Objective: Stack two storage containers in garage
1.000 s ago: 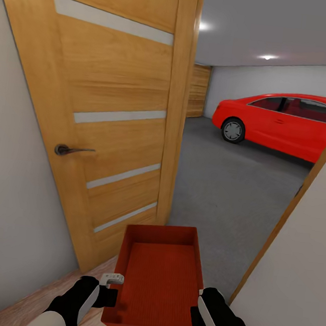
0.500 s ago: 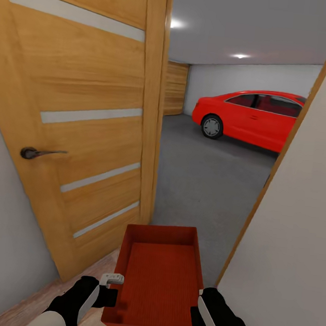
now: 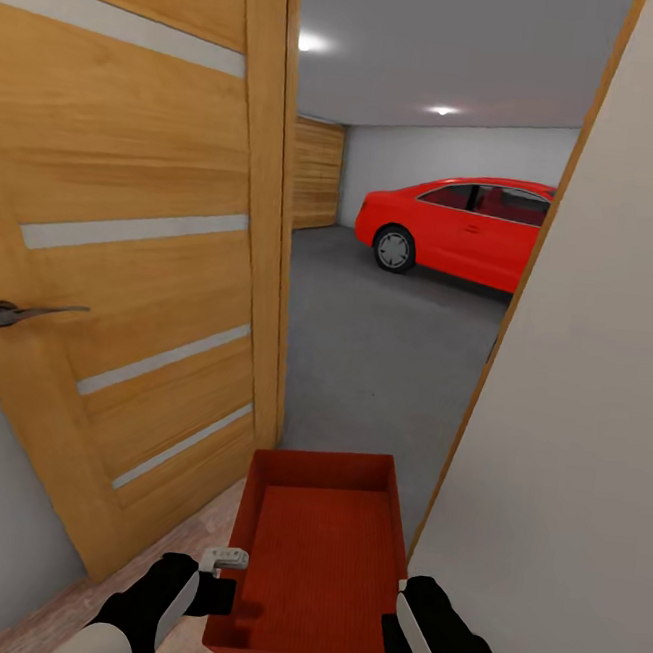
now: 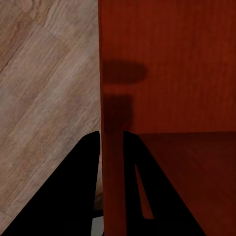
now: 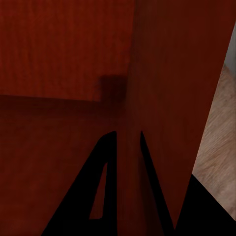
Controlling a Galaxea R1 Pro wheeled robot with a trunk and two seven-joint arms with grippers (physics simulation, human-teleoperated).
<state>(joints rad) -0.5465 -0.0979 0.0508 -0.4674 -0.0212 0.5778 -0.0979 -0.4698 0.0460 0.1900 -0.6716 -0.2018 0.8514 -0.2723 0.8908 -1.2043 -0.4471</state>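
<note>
The doorway ahead is narrow: an open wooden door [image 3: 124, 245] crowds the left, a pale wall [image 3: 581, 394] crowds the right. The held red bin [image 3: 317, 557] sits between them. Beyond, grey concrete floor [image 3: 375, 342] lies open up to a red car [image 3: 452, 229].

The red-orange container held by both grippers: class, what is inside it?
Nothing: the container shows a bare ribbed bottom. The near wall hides a strip of the bottom behind it.
</note>
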